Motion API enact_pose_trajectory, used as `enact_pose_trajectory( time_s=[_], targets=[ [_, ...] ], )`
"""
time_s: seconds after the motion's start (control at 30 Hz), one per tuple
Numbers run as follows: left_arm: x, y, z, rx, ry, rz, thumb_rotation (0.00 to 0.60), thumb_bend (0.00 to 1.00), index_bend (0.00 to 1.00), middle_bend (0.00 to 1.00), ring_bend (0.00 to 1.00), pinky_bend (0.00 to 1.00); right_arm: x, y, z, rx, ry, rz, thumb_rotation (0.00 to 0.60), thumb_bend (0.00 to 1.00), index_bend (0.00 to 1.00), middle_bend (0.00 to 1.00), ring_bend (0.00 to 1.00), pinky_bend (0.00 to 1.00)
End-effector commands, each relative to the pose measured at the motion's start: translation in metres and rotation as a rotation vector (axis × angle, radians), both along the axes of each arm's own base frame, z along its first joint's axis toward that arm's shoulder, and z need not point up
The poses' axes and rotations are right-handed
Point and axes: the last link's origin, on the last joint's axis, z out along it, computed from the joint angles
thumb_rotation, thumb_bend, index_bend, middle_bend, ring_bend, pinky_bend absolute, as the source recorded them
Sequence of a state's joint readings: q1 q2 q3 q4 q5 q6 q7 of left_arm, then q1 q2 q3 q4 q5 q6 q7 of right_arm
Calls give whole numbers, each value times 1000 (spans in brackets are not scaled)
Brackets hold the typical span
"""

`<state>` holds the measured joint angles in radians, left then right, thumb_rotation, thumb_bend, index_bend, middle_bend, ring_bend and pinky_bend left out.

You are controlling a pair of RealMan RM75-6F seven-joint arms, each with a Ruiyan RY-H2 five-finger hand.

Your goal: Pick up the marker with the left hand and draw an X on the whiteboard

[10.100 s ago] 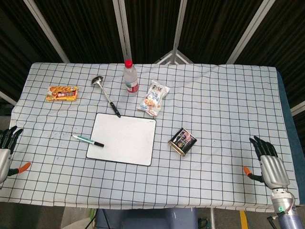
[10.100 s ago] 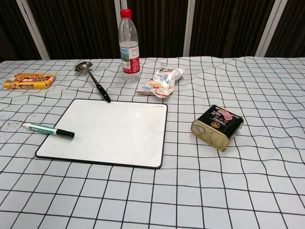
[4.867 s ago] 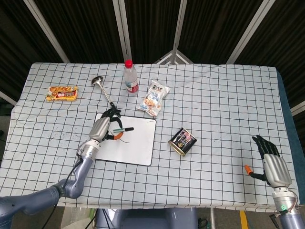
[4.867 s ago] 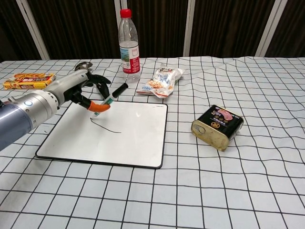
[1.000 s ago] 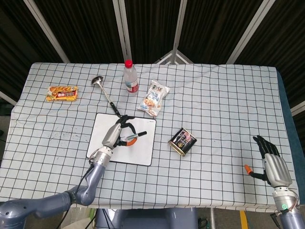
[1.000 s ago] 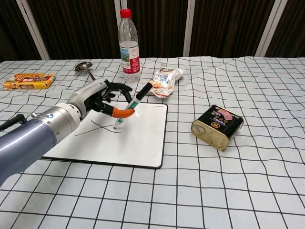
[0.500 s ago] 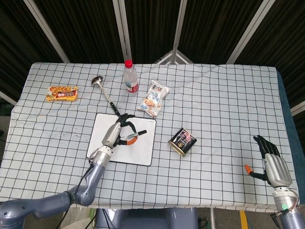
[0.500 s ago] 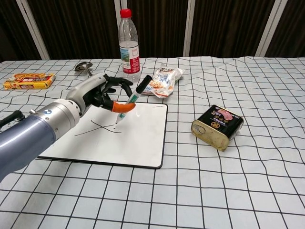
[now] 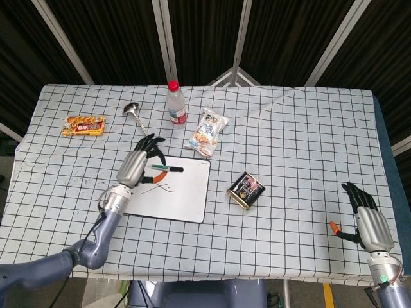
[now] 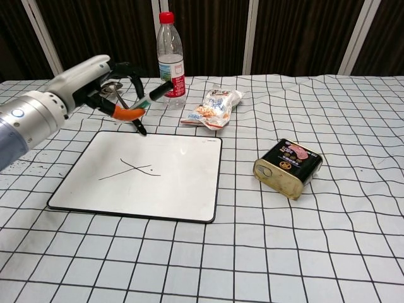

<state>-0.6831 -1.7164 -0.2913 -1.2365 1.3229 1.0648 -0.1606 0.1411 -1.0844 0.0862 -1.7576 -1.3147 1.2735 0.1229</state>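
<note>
The whiteboard (image 9: 186, 192) (image 10: 183, 183) lies flat on the checked cloth with a thin black X (image 9: 154, 184) (image 10: 129, 169) on its left half. My left hand (image 9: 135, 167) (image 10: 101, 82) is raised above the board's far left corner and holds the green-and-white marker (image 9: 170, 169) (image 10: 154, 93) between thumb and fingers. The marker is clear of the board, its black end pointing right toward the bottle. My right hand (image 9: 367, 221) rests open near the table's front right edge, seen only in the head view.
A water bottle (image 9: 175, 102) (image 10: 172, 57), a snack bag (image 9: 207, 131) (image 10: 213, 107) and a ladle (image 9: 141, 125) (image 10: 137, 124) lie behind the board. A tin can (image 9: 246, 190) (image 10: 288, 167) sits to its right, and a snack box (image 9: 85, 125) at far left.
My left hand has lifted the marker off the board and drawn back up and to the left. The finished X now shows uncovered. The right hand has not moved.
</note>
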Motion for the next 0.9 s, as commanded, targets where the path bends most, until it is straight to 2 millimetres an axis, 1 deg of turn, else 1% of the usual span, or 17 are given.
enact_pose_trajectory(
  time_s=[0.03,0.07,0.13,0.23,0.37,0.5,0.63,0.73,0.83,0.9],
  targets=[
    [-40,0,24,60,307,-44,600,475,683,138,0,0,0,0,0,-2,-2,-3,600,312,0,0,0,0],
    [-50,-2,28,63,365,-40,600,470,681,138,0,0,0,0,0,-2,-2,-4,600,313,0,0,0,0],
    [-59,-5,32,58,406,-34,600,461,679,138,0,0,0,1,0,-1,0,-5,600,312,0,0,0,0],
    [-81,-10,40,51,524,-28,600,449,671,137,0,0,1,2,0,1,3,-5,600,312,0,0,0,0],
    [-98,-14,47,47,603,-22,600,428,633,127,0,0,1,2,0,0,5,-7,600,312,0,0,0,0],
    [-114,-18,50,34,639,19,600,421,625,122,0,0,1,2,-1,1,6,-8,600,312,0,0,0,0],
    [-123,-20,48,23,646,53,600,416,617,114,0,0,1,2,-1,1,6,-9,600,312,0,0,0,0],
    [-126,-21,46,16,651,66,600,388,599,94,0,0,1,2,-1,2,6,-10,600,312,0,0,0,0],
    [-129,-21,43,11,652,80,600,349,549,51,0,0,1,2,-1,3,6,-10,600,312,0,0,0,0],
    [-129,-21,41,7,655,84,600,312,498,14,0,0,1,2,-1,3,6,-11,600,313,0,0,0,0]
  ],
)
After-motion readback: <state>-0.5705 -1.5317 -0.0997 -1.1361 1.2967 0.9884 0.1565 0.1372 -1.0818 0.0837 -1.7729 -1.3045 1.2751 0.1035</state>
